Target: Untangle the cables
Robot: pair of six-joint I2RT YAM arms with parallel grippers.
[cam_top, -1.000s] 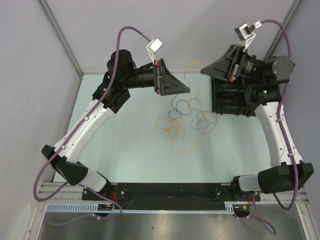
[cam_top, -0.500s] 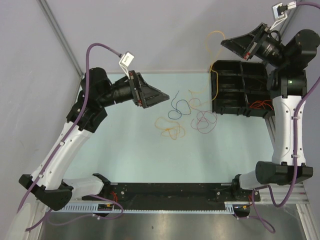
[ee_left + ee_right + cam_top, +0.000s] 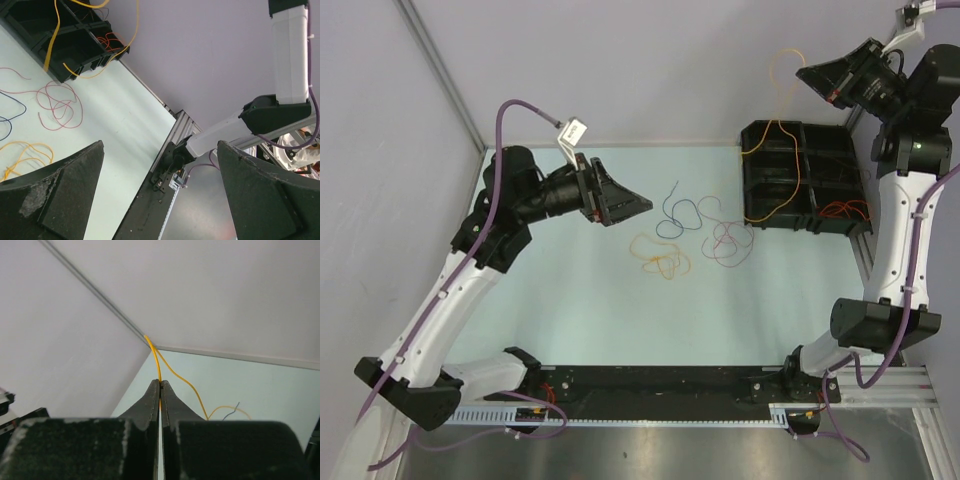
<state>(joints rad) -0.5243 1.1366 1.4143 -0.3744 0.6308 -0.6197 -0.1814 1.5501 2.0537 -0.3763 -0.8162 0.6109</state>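
The right fingers [image 3: 804, 72], pinched shut on the yellow cable [image 3: 159, 371] that hangs from them into the black bin [image 3: 752, 215] below, seem mid-delivery and need only lower and let go, while the other cables [image 3: 665, 262] lie on the desk [image 3: 600, 310] just beyond the wide-open, empty left fingers [image 3: 642, 203].

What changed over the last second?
The right hand, shut on the yellow cable, swung away to the far right, carrying it clear of the others so it now drapes over the bin. The left hand, open and empty, drew back to the left. The other cables and the bin stayed put.
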